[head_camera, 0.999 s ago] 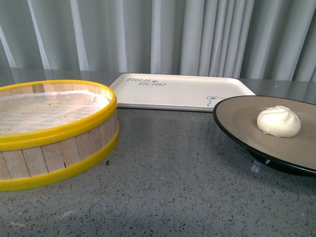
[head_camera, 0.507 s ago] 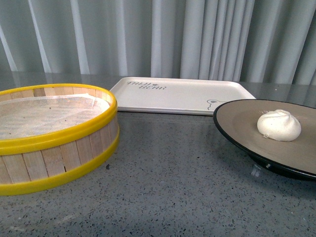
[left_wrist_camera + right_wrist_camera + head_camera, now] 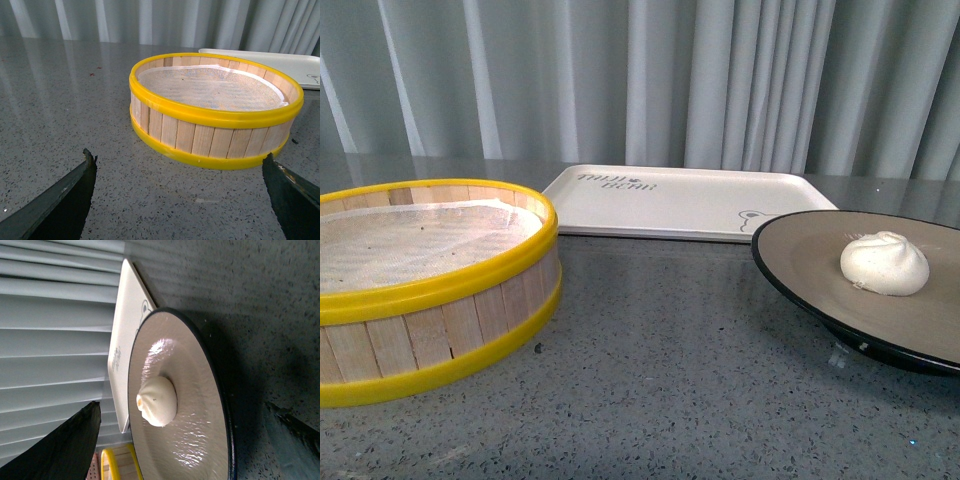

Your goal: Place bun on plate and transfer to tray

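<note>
Bun (image 3: 885,264) sits on plate (image 3: 790,245), approx centre. Plate stands on desk (image 3: 670,390), front-right. Tray (image 3: 690,195) lies flat behind, near corner just beside plate rim. Steamer basket (image 3: 430,290) at left, w/ liner inside. My left fingers (image 3: 65,200) apart, holding nothing, facing basket. My right fingers (image 3: 65,445) apart, holding nothing, facing plate & bun
</note>
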You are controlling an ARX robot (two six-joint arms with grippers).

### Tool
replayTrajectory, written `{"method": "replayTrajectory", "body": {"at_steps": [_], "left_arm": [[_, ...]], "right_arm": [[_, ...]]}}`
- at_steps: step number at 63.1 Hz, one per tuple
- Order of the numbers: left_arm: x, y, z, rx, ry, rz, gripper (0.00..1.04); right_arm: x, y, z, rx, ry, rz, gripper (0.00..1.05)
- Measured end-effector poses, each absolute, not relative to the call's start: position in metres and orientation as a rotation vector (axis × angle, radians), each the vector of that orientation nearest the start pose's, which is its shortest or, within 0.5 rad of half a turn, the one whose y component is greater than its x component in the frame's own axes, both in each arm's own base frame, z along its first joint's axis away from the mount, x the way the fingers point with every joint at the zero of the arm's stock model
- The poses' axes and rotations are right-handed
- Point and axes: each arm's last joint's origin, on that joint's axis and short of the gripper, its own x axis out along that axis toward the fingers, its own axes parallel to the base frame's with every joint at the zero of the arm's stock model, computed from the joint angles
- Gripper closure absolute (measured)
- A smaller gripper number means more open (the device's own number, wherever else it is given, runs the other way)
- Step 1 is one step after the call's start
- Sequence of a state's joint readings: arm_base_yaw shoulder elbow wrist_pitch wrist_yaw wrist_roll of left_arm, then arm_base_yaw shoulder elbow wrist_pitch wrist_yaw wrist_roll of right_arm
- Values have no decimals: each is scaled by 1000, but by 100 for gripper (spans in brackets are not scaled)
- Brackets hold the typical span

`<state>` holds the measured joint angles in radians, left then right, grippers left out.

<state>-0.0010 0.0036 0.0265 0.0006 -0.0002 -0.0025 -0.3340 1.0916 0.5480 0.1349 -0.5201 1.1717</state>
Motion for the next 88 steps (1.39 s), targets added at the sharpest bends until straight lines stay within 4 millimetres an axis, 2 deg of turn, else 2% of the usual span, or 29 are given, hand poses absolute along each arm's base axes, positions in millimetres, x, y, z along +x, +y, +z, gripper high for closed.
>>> {"method": "replayTrajectory", "body": {"at_steps": [5, 20, 29, 38, 52, 59, 61, 80, 88], "left_arm": [[96, 0, 172, -2, -23, -1, 7], [96, 0, 172, -2, -23, -1, 7], [96, 0, 172, -2, -23, -1, 7], [96, 0, 172, -2, -23, -1, 7], [96, 0, 172, -2, -23, -1, 7], [96, 0, 172, -2, -23, -1, 7], [96, 0, 172, -2, -23, -1, 7], [96, 0, 172, -2, -23, -1, 7], [96, 0, 172, -2, -23, -1, 7]], "right_arm": [[223, -51, 216, 1335, 484, -38, 8], [233, -35, 204, 1350, 545, -2, 8], [239, -34, 197, 1365, 572, -1, 9], [240, -34, 193, 1372, 591, -5, 37], [241, -34, 192, 1372, 594, 3, 73], [242, -34, 192, 1371, 597, 10, 97], [242, -34, 192, 1367, 597, 12, 101], [242, -31, 195, 1371, 601, 39, 102], [239, -31, 203, 1365, 584, 63, 102]]}}
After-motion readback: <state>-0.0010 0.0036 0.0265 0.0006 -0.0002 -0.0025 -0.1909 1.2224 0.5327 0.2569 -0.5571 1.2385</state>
